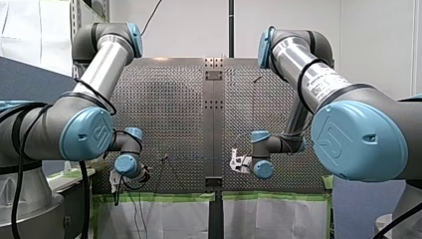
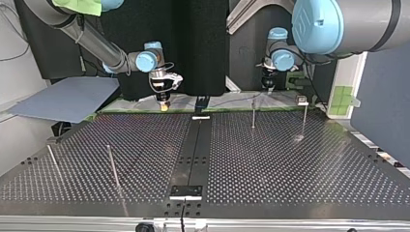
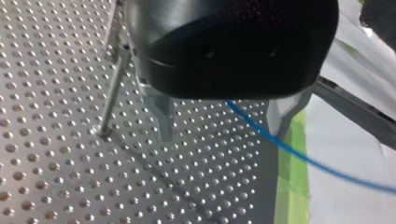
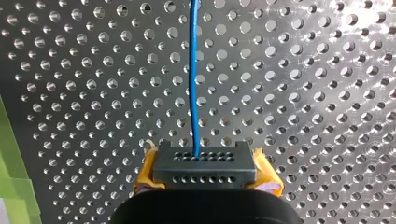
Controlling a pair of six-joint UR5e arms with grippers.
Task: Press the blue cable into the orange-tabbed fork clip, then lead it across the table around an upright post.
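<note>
Right gripper has its yellow pads pinched shut on the thin blue cable, which runs straight out ahead of it over the perforated metal table. Meanwhile my left gripper is spread wide, with the cable passing loose between its metal fingers and a thin upright metal post just beside one finger.

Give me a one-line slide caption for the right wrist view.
My right gripper pinches the blue cable in its jaws, the cable running straight ahead over the perforated table.
</note>
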